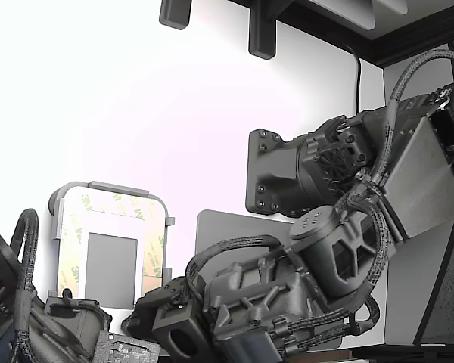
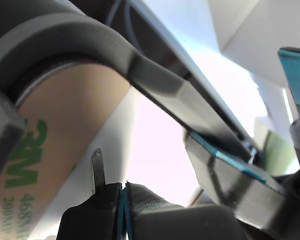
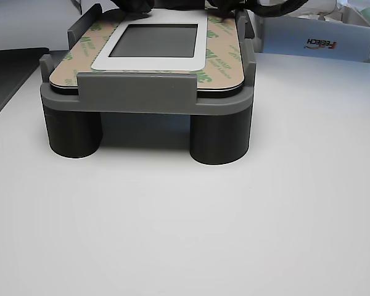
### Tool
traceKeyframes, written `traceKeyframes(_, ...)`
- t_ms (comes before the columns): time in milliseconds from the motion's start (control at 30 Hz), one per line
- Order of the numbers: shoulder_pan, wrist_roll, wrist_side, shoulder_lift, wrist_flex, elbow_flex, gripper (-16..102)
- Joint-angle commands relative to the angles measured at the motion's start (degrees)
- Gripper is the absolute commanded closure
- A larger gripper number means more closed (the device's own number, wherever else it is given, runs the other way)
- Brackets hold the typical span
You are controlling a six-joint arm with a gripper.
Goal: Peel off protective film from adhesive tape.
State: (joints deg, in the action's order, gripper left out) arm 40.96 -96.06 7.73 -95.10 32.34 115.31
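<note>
While tool point(image 2: 124, 192) sits pinched shut, empty | adhesive tape point(image 3: 219, 68) liner-covered | holder point(image 3: 142, 92) upright

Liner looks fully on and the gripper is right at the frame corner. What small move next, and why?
Probably ease the closed gripper tips toward the protective film edge to catch it. The "3M" film covers the adhesive tape, unlifted, and the tips pinch nothing.

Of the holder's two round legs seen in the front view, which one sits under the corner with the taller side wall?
The leg on the other view's right: the grey holder frame's wall rises higher along that side, beside the 3M-printed adhesive tape.
</note>
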Motion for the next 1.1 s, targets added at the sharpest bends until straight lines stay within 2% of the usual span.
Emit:
traceKeyframes(0,-0.4,0.1,0.1,-1.1,-0.2,-1.7,97)
traceKeyframes(1067,-1.1,-1.3,0.1,-1.2,-1.2,-0.3,97)
